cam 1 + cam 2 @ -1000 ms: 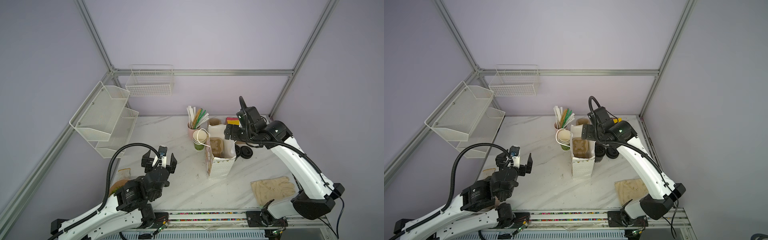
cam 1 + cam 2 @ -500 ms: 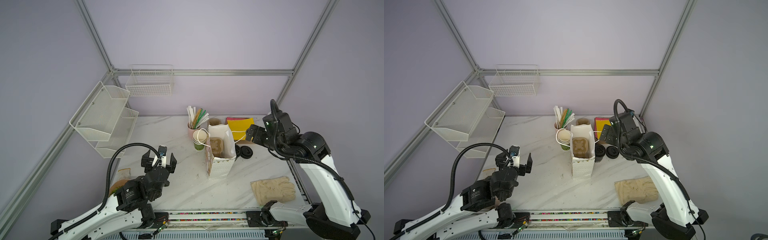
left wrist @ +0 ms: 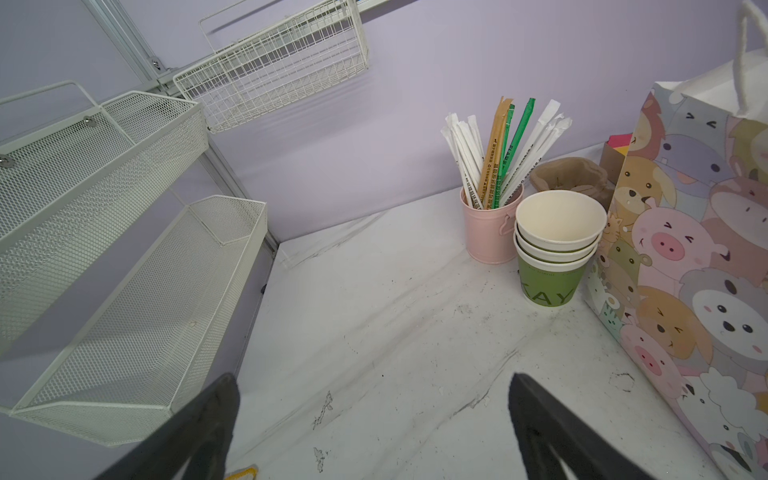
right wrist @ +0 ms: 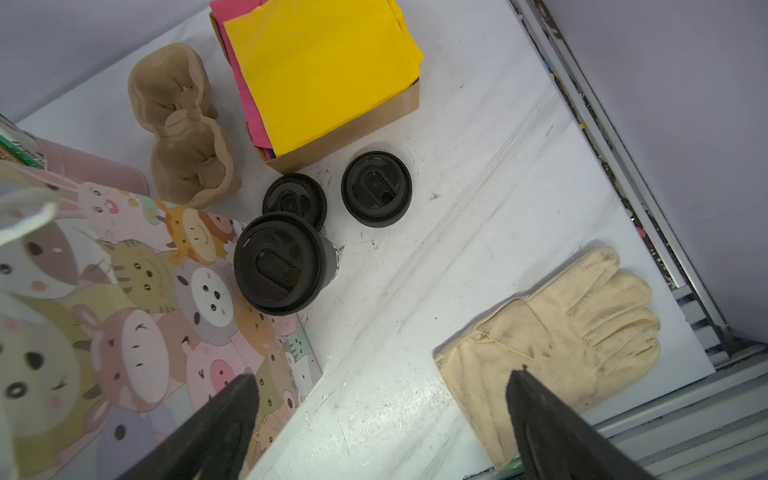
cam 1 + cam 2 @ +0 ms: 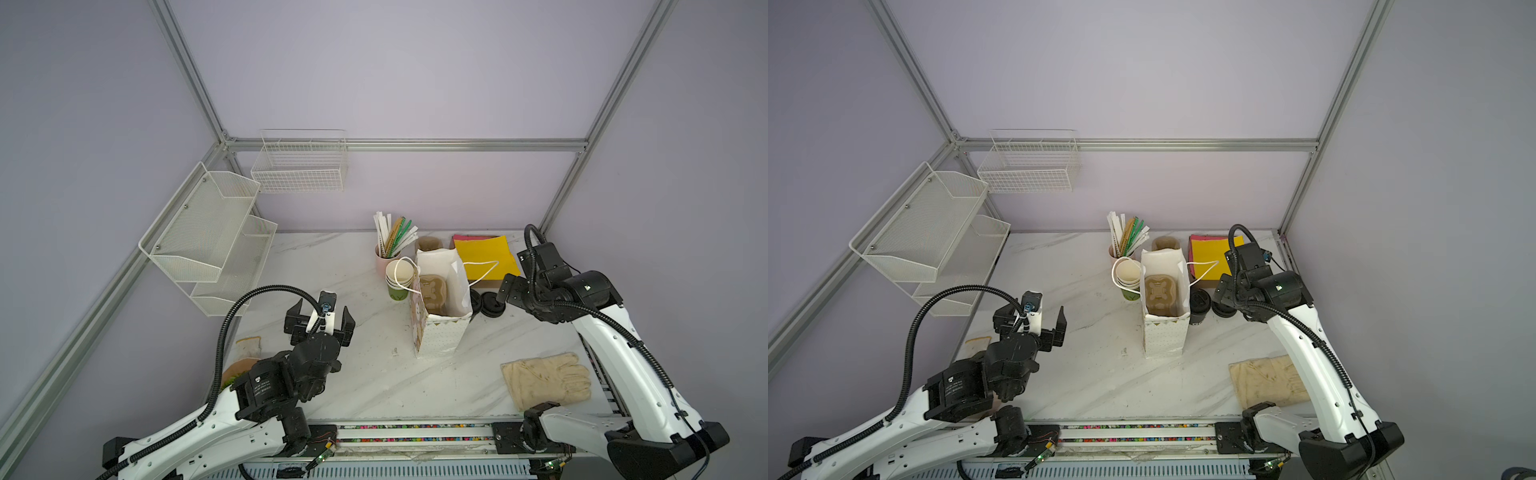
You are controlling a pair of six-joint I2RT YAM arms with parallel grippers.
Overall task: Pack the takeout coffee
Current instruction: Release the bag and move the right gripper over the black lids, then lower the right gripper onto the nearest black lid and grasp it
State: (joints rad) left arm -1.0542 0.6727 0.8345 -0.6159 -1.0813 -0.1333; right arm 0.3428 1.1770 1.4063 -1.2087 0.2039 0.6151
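You are holding both arms raised over the table: right gripper and left gripper, jaws apart, gripping nothing. One takeout coffee is standing just beside the bag; two loose lids are lying near it.

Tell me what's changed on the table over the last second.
The right gripper swung rightward away from the paper bag, open and empty, and now hangs near the takeout coffee. The left gripper, bag, coffee and stack of green cups stayed put.
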